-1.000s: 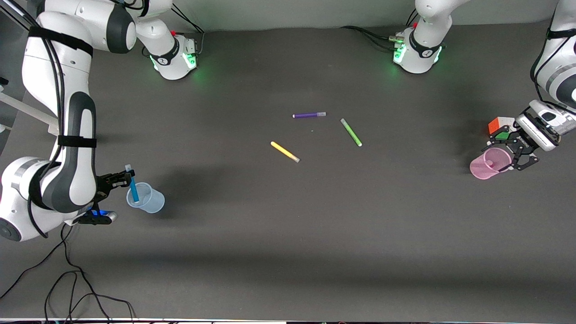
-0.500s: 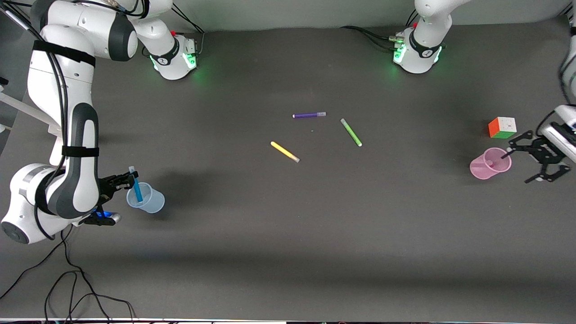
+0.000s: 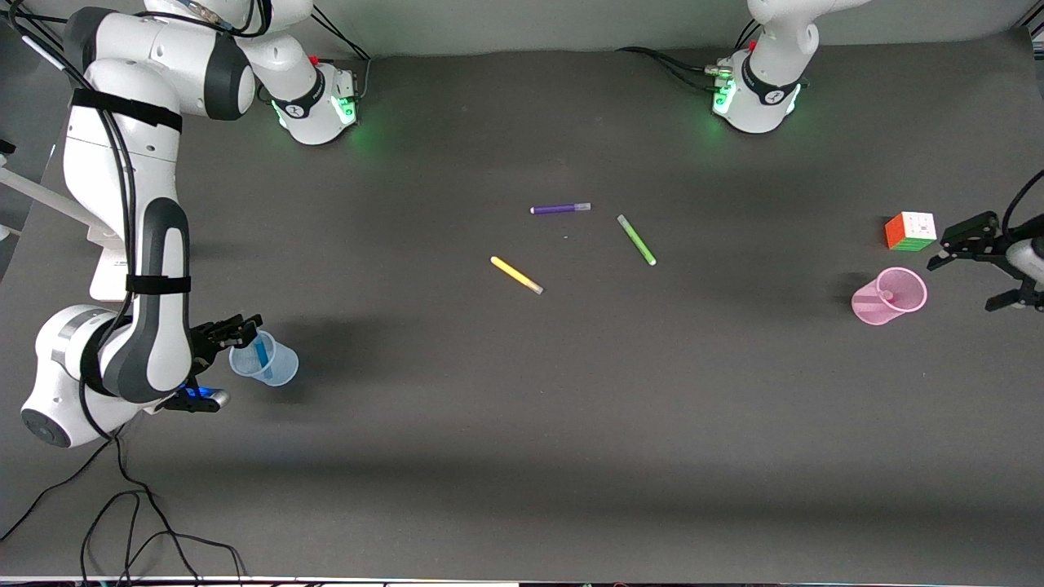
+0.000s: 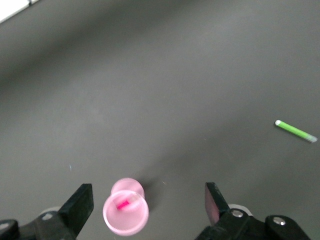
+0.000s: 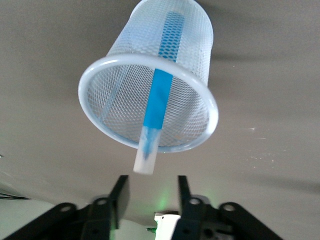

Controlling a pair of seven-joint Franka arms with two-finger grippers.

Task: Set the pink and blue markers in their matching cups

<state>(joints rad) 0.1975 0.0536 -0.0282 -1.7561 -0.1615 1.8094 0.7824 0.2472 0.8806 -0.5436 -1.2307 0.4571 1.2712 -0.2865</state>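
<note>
Even overhead light fell on the dark counter (image 3: 522,424), dimmer in a soft band nearer the front camera. Broad, blurred shadows lay beside the blue cup (image 3: 265,360) and the pink cup (image 3: 889,296). Green glow ringed both arm bases. The left wrist view was soft; the right wrist view looked washed out.

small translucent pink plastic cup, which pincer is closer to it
Left. The left pincer is high above the table, clear of the pink cup, open; the right pincer is at the pale blue cup.
</note>
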